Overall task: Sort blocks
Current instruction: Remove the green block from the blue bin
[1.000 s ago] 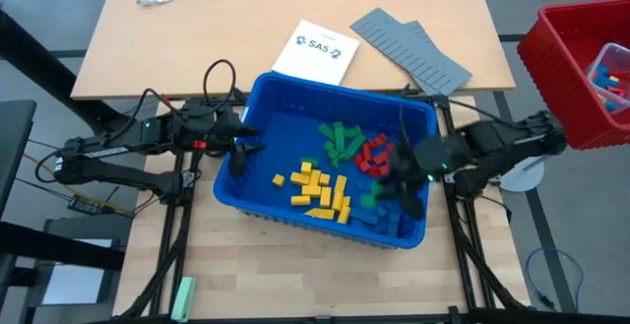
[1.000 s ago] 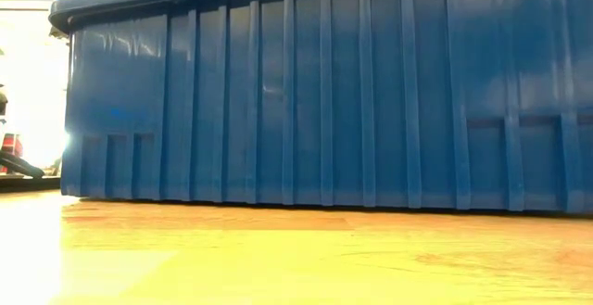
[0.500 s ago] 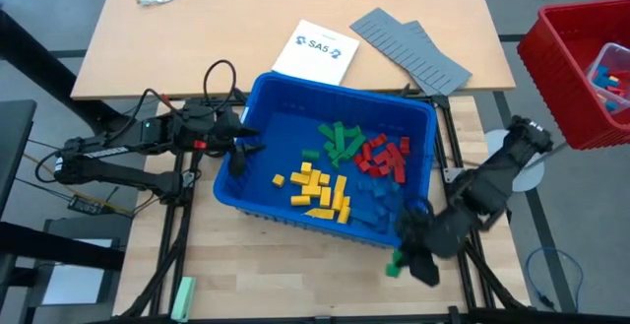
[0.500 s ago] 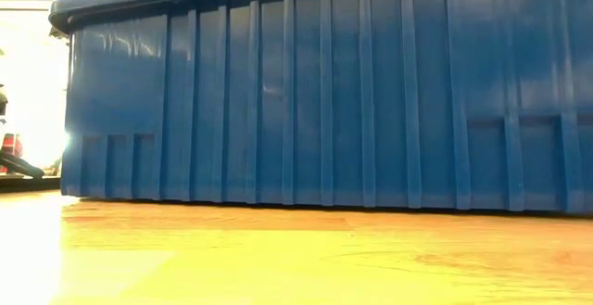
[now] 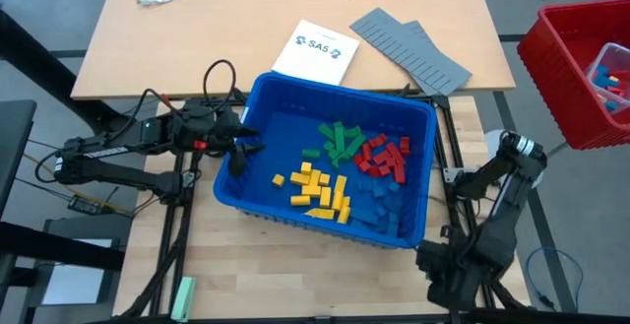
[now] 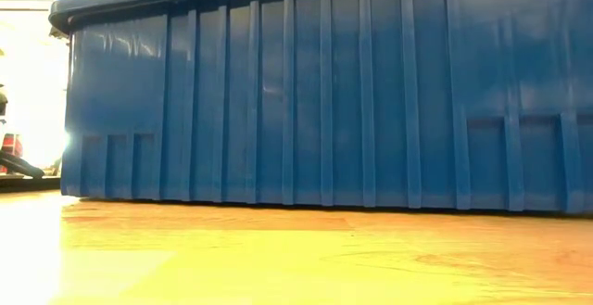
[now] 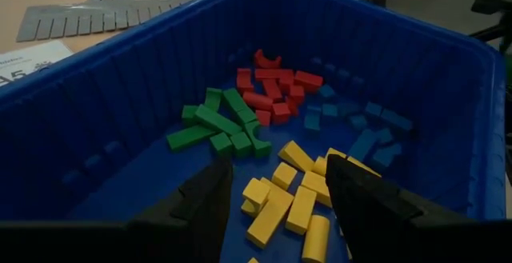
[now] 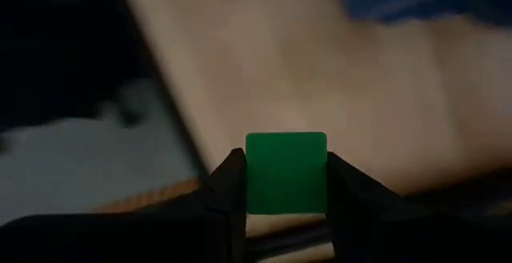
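Note:
The blue bin (image 5: 330, 157) stands mid-table and holds the blocks in colour groups: green (image 5: 340, 139), red (image 5: 384, 157), yellow (image 5: 320, 191) and blue (image 5: 384, 206). My left gripper (image 7: 276, 207) hangs open over the bin's left wall, with nothing between its fingers. My right gripper (image 5: 440, 267) is outside the bin, past its near right corner at the table's near right edge. It is shut on one green block (image 8: 286, 173). The low view shows only the bin's ribbed wall (image 6: 324, 92). My right gripper pinches the green block by two opposite sides (image 8: 254, 175) between its two fingers, a square face turned toward the wrist camera. The fingers point steeply down. The block is lifted clear above the wooden table top near its edge.
A red basket (image 5: 581, 68) with some blocks stands off the table's far right. Grey ridged panels (image 5: 413, 48) and a printed sheet (image 5: 315, 53) lie behind the bin. A pale green bar (image 5: 183, 294) lies at the near left.
My right gripper has carried the green block out of the bin. It has swung over the bin's near right corner toward the table's near edge, sunk lower, tipped to point more steeply down and rolled.

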Robot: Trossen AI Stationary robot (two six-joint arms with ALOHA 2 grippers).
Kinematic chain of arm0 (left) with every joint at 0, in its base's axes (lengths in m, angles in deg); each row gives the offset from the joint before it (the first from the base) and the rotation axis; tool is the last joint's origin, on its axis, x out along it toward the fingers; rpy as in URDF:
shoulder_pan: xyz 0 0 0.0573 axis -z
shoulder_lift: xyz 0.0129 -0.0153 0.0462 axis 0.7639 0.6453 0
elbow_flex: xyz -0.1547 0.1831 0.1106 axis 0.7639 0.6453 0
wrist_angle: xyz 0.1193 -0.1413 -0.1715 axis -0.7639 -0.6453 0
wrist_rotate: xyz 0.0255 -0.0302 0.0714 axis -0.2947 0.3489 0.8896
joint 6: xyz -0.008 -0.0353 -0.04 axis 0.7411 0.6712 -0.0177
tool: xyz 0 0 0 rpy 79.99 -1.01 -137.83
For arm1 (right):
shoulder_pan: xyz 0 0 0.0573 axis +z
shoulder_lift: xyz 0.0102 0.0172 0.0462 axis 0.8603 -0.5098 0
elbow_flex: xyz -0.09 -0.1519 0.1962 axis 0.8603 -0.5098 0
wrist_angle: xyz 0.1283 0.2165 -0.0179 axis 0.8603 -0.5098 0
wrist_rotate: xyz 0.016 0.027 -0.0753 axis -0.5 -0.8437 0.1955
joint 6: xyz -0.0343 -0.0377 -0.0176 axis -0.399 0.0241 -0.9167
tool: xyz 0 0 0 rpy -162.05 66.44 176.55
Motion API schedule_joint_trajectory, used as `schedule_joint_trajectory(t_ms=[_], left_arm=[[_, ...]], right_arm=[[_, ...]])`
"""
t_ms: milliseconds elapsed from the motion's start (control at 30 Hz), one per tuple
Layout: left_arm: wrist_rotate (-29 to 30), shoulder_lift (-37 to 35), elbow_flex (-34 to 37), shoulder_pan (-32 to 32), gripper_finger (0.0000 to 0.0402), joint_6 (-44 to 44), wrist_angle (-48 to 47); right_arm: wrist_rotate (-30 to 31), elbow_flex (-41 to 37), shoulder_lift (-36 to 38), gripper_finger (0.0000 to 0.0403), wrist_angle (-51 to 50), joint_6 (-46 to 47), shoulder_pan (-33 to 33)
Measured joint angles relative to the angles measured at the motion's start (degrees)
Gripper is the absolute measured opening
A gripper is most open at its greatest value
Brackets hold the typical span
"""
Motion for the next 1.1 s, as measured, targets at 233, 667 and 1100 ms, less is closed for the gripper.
schedule_joint_trajectory(t_ms=[233, 667, 1100], left_arm=[[-0.02, 0.00, 0.00, 0.01, 0.0211, -0.08, 0.01], [-0.20, 0.00, 0.00, -0.01, 0.0211, -0.14, -0.15], [-0.17, 0.03, 0.02, -0.01, 0.0211, -0.02, -0.35]], right_arm=[[10.52, -2.00, -7.19, 0.0121, -11.86, 11.49, 4.81], [11.07, -20.29, -3.49, 0.0119, -4.40, 40.30, 13.01], [8.42, -28.01, -0.03, 0.0180, 2.85, 41.47, 10.40]])
